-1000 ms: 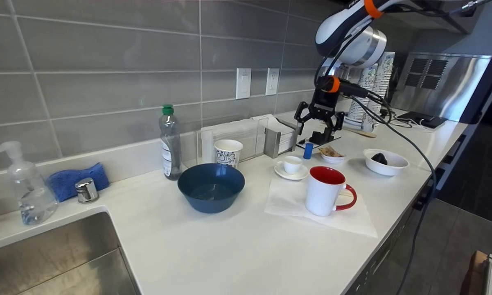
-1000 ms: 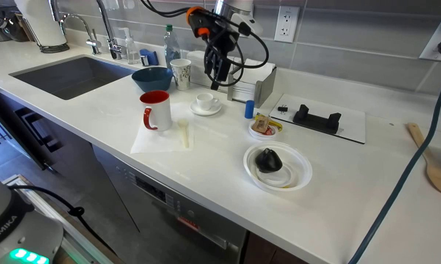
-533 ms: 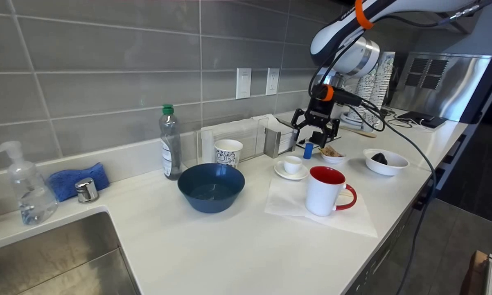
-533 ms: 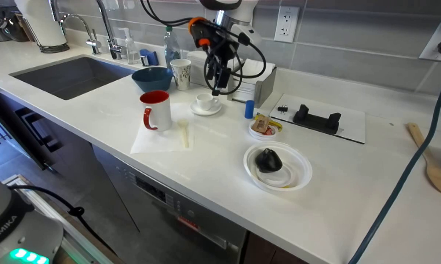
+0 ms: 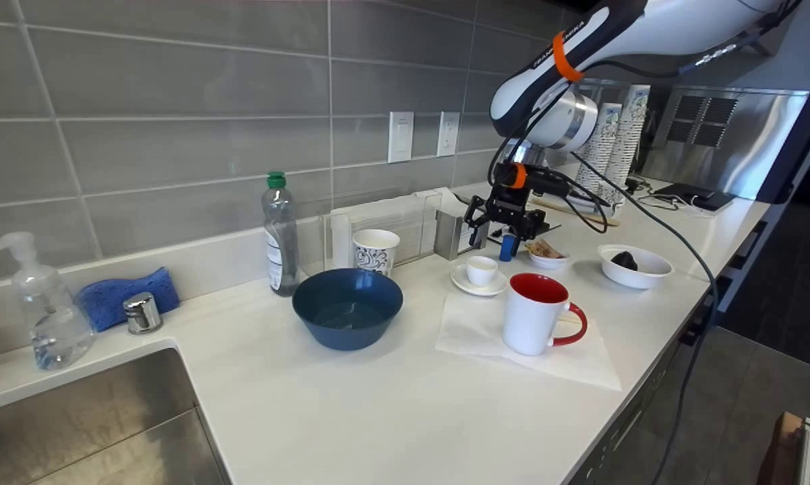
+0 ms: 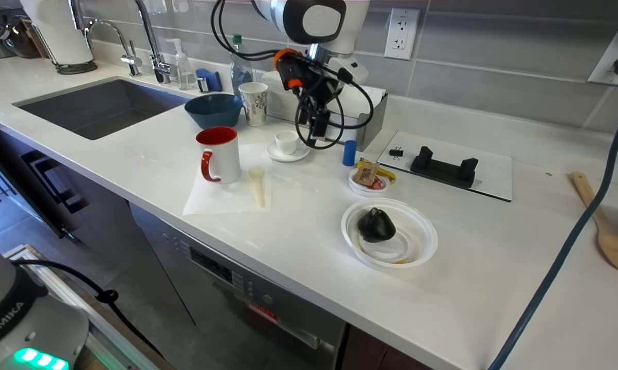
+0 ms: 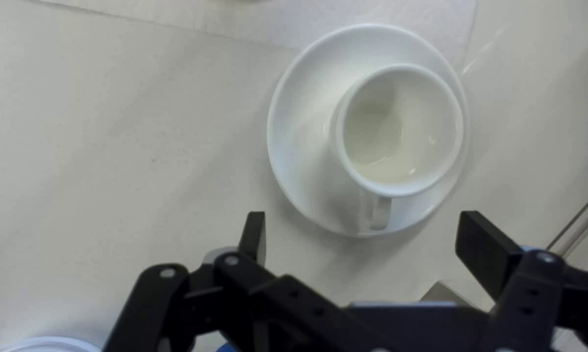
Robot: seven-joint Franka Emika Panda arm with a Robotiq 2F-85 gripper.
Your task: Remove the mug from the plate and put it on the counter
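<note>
White mug (image 7: 399, 129), small and plain, stands upright on the saucer (image 7: 299, 122), exactly as a second ago; its transfer to the counter (image 5: 378, 417) is not yet begun. A little right of the saucer, and higher, in an exterior view, the black gripper (image 5: 494, 244) now hangs lower and nearer than in the preceding second, which I read, from my remote controls, as the tail end of the approach, with the grasp next. The jaws stand spread and hold nothing; in the wrist view they bracket the side of the saucer where the mug's handle points, apparently touching neither piece. Farther right, the arm (image 5: 567, 121) slants in from high above the saucer, bends at the wrist and aims the gripper down at a slight tilt. I judge that a slide over the saucer and some descent come before any closing.
</note>
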